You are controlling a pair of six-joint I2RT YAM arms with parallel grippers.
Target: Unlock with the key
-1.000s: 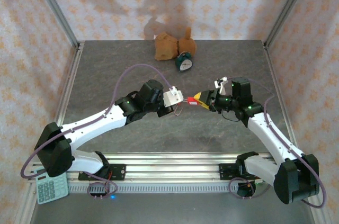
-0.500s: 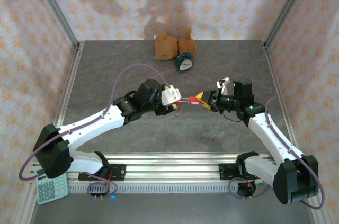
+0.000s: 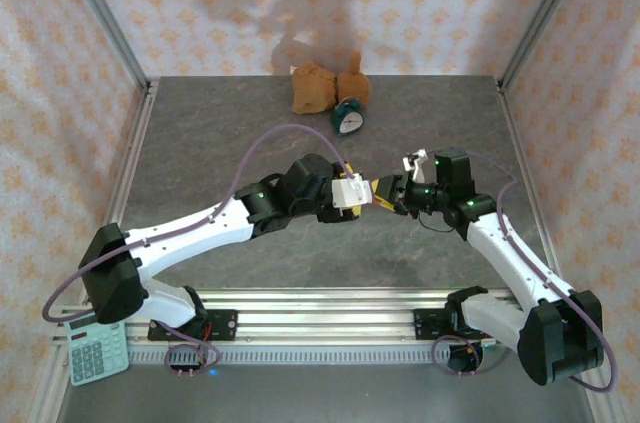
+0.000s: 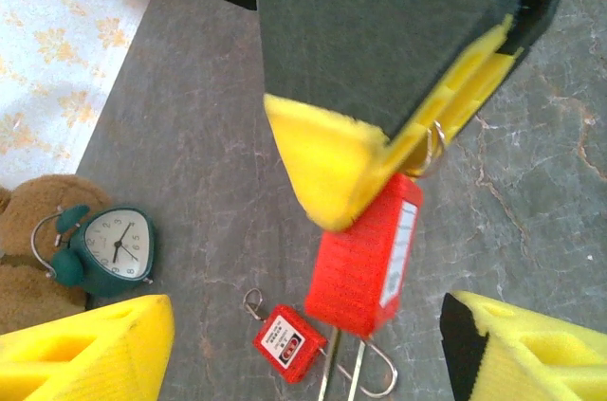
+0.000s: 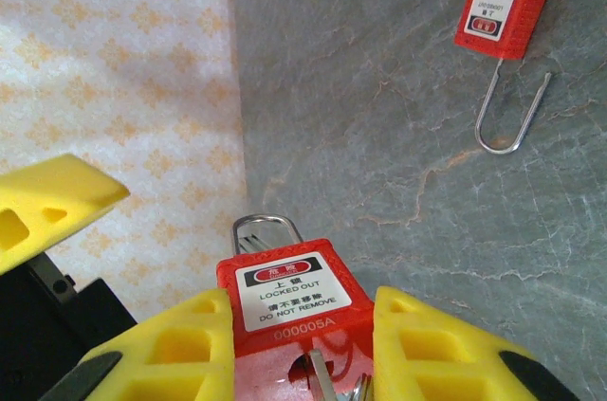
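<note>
Looking down from above, we see the two arms meeting nose to nose over the middle of the grey table (image 3: 200,143). The right gripper (image 5: 299,301) is clamped on a red padlock (image 5: 292,292). Its yellow pads press the two sides of the body, the label faces the wrist camera and the shackle points away from the palm. The key (image 5: 319,374) shows as a thin metal sliver at the padlock's bottom end, deep between the right fingers near the palm. We cannot tell whether it sits fully in the keyhole. From the left wrist, a small metal ring (image 4: 434,145) peeks out between those yellow pads. The left gripper (image 4: 308,325) has its jaws wide apart, holding nothing, just in front of the held padlock. A second red padlock (image 5: 503,10) lies flat on the table beneath. Near the far edge a teal alarm clock (image 3: 347,120) stands just beside a brown plush bear (image 3: 318,86).
</note>
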